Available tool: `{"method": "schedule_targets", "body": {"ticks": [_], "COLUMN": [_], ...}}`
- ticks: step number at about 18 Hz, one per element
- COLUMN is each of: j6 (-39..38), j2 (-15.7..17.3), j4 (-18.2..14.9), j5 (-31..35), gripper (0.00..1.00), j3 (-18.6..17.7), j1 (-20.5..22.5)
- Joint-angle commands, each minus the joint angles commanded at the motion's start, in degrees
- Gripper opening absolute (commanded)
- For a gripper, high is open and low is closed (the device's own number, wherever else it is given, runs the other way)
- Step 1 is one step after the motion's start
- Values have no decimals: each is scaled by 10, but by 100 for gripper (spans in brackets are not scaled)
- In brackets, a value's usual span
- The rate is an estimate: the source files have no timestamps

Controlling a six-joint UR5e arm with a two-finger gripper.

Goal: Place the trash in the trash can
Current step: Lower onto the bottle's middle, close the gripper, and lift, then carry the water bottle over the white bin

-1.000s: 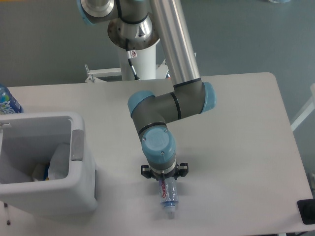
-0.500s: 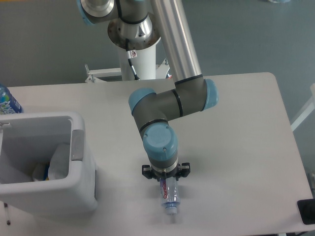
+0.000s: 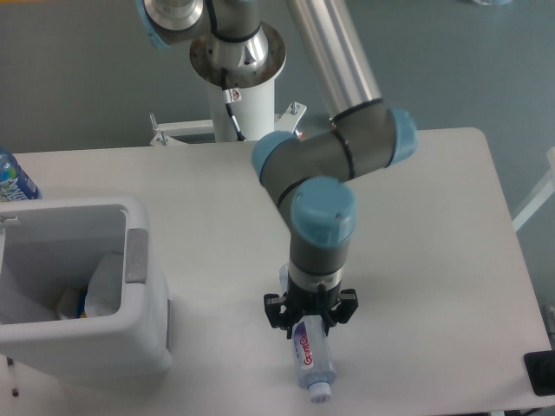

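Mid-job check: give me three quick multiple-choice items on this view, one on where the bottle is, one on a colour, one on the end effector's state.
1. Where is the clear bottle with red lettering?
A. Inside the trash can
B. Below the end effector, near the table's front edge
C. At the table's far right corner

2. What colour is the trash can?
A. White
B. Black
C. Green

3. What is the end effector doing?
A. Open above the trash can
B. Shut on the bottle's middle
C. Holding the blue-labelled bottle

Answers:
1. B: the bottle hangs roughly level from the end effector over the table, right of the trash can.
2. A: its walls and rim are white, with a grey tab on the rim.
3. B: the fingers close around the bottle's middle, and the blue-labelled bottle stands untouched at far left.
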Motion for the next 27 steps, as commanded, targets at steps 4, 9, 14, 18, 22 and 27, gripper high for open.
{"method": "schedule_targets", "body": {"ticks": [4,9,14,18,22,27], "j6": [-37,-50,-61,-105,-122,-122], "j2": [45,77,94,118,121,123], "j4": [14,67,69,69,72,72], "j5": [-66,-142,-166,-166,-166,-166], "gripper": [61,61,61,61,61,61], "j3": [26,55,56,56,55,49], "j1": [15,32,44,34,19,-22]}}
